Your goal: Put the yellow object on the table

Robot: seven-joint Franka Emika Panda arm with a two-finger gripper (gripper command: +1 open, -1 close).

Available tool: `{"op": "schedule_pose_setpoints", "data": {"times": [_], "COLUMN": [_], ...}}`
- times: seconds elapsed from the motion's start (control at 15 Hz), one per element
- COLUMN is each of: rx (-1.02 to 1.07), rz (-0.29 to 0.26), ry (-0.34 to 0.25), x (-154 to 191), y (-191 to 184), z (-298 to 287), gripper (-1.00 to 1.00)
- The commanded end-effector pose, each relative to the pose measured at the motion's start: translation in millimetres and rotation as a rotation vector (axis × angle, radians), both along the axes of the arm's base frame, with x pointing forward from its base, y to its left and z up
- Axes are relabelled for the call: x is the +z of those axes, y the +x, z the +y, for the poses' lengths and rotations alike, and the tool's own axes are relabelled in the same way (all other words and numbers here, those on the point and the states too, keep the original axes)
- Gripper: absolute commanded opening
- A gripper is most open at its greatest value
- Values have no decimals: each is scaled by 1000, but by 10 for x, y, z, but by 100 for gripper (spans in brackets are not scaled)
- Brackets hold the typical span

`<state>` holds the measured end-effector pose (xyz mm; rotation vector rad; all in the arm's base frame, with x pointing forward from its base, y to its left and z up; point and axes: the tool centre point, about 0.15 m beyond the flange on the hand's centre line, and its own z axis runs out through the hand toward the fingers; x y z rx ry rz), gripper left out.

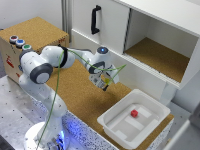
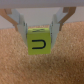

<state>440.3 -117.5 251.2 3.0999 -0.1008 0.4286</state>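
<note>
The yellow object [image 2: 40, 41] is a small yellow-green cube with a dark U-shaped mark on its face. My gripper [image 2: 40, 44] is shut on it, one finger [image 2: 20, 25] on each side, and holds it well above the cork table [image 2: 42, 70]. In the exterior view my gripper [image 1: 103, 82] hangs over the table [image 1: 75, 97] in front of the white cabinet, with a speck of yellow [image 1: 106, 80] at its tips. The cube does not touch the tabletop.
A white tray [image 1: 107, 122] holding a small red block [image 1: 134, 113] stands on the exterior view's right of the gripper. A white cabinet [image 1: 115, 25] with an open cork-floored compartment [image 1: 155, 55] stands behind. A cork box with coloured buttons [image 1: 30, 37] is at the left.
</note>
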Motion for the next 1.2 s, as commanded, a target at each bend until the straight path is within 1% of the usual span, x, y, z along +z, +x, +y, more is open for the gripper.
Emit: {"op": "schedule_pose_setpoints", "data": {"times": [0.0,0.07,0.2,0.4,0.53,1.13], "rx": [55,59,56,10,-12,-12], "rz": [103,115,93,12,-33,-33], "ry": [-37,-37,-33,-1,0,0], "x": [-359,-325,-141,346,779,779], "y": [202,180,96,-60,-168,-168], "z": [-92,-90,-70,-43,13,13], "gripper": [-100,100,100,100,100,100]}}
